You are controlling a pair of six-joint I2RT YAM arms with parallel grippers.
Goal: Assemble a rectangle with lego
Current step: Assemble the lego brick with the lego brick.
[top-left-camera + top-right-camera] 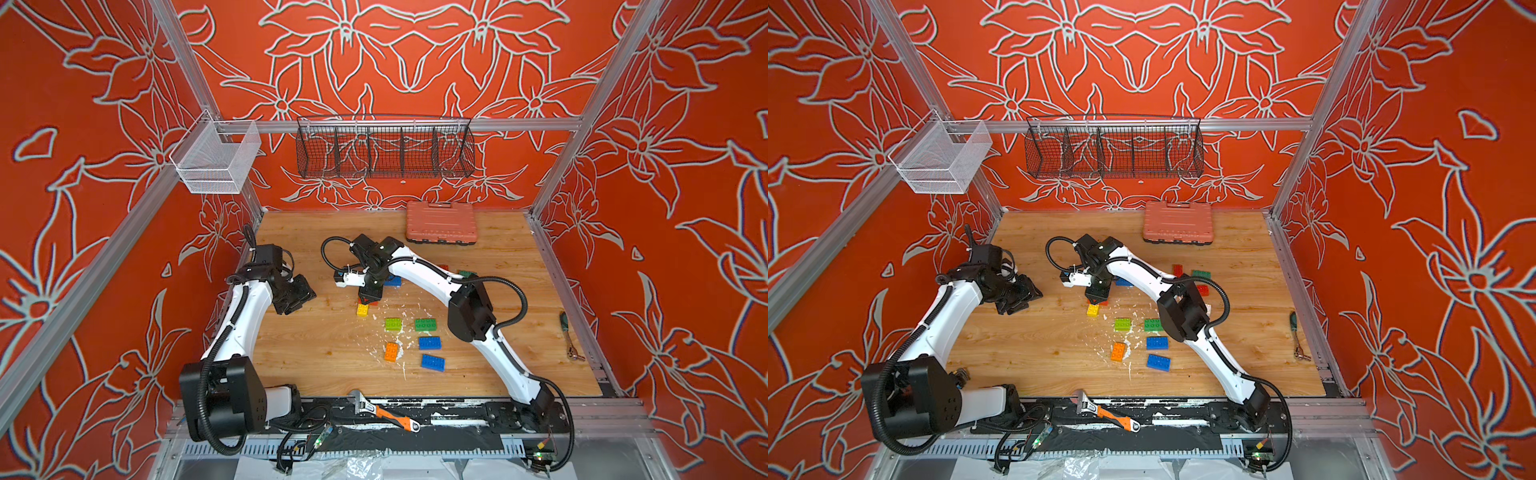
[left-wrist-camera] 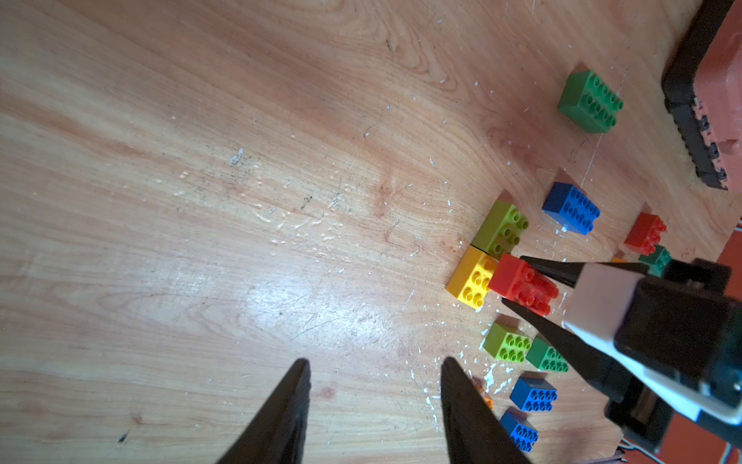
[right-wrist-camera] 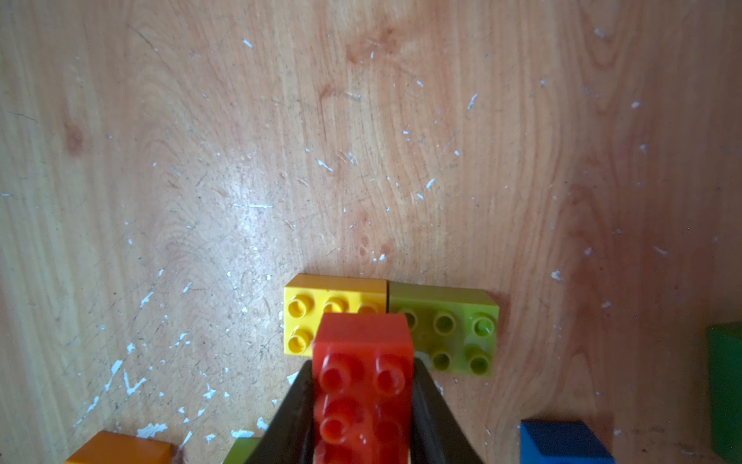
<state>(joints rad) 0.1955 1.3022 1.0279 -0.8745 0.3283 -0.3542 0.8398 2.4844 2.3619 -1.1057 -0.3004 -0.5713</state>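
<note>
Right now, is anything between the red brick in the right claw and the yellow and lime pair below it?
Nothing visible. The red brick, gripped by the right claw, hangs over the seam of the yellow brick and lime brick; their exposed studs are bare. Contact unclear.

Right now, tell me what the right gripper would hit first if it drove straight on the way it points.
The right gripper, shut on the red brick, aims at the abutting yellow brick and lime brick. It would probably hit the yellow one first, though its height above them is unclear.
</note>
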